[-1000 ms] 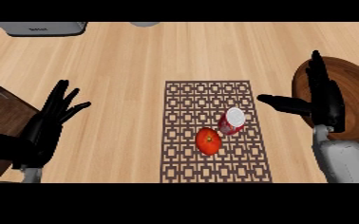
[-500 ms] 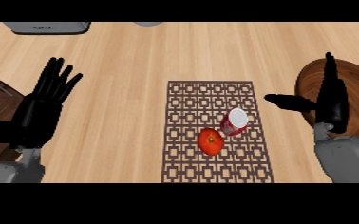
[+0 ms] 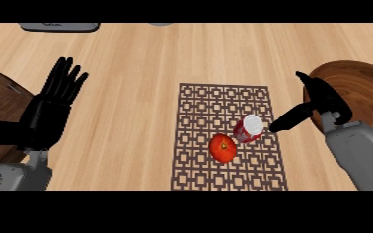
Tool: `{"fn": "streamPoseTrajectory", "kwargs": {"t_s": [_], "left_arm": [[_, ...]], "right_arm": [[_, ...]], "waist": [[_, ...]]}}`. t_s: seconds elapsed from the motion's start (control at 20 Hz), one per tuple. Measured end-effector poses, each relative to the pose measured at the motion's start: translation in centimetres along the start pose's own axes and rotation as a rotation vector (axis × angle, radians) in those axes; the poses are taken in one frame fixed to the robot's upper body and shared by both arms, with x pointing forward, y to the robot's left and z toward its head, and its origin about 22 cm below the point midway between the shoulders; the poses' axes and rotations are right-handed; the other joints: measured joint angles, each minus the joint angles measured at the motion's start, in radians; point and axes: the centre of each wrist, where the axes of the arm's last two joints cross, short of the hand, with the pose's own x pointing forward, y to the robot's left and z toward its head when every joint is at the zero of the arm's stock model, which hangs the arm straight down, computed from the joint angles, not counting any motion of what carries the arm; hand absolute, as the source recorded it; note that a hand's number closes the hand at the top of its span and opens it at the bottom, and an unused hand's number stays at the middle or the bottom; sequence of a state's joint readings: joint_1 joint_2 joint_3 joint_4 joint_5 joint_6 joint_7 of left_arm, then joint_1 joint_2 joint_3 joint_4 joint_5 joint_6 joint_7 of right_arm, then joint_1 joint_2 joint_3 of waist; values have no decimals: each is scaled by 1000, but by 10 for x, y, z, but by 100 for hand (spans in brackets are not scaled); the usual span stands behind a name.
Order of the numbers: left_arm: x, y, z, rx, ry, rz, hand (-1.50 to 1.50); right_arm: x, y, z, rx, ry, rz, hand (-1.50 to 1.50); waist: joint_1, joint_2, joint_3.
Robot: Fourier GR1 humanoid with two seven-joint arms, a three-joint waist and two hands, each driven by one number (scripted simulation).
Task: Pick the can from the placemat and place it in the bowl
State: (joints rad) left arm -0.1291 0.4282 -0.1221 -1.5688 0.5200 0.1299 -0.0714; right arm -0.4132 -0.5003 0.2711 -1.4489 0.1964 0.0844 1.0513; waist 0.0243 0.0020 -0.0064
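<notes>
A red can with a white top point(image 3: 247, 129) stands on the brown patterned placemat point(image 3: 218, 98), near its right edge. My right hand point(image 3: 317, 103) hovers just right of the can, open, thumb stretched toward it without touching. The brown wooden bowl point(image 3: 350, 81) sits at the right edge, partly behind that hand. My left hand point(image 3: 50, 107) rests open at the left, fingers up.
A red tomato point(image 3: 223, 148) lies on the placemat just left of and below the can. A dark wooden object point(image 3: 9, 91) shows at the left edge behind my left hand. A grey object point(image 3: 58, 26) sits at the far top left.
My right hand has dropped and shifted left toward the can, its thumb now near the can's side. The left hand rose slightly.
</notes>
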Motion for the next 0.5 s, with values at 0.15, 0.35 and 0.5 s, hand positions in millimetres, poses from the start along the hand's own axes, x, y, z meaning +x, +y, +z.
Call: {"fn": "streamPoseTrajectory", "kwargs": {"t_s": [0.15,0.35,0.5], "left_arm": [[2,6,-2,-1,-1,-1,0],[3,5,-5,0,0,4,0],[2,3,-4,7,1,8,0]], "right_arm": [[24,-12,6,108,-13,27,-150],[56,-19,12,187,-29,20,-150],[69,-25,15,208,-28,21,-150]], "waist": [[4,-1,1],[-1,-2,2],[-7,-4,3]]}}
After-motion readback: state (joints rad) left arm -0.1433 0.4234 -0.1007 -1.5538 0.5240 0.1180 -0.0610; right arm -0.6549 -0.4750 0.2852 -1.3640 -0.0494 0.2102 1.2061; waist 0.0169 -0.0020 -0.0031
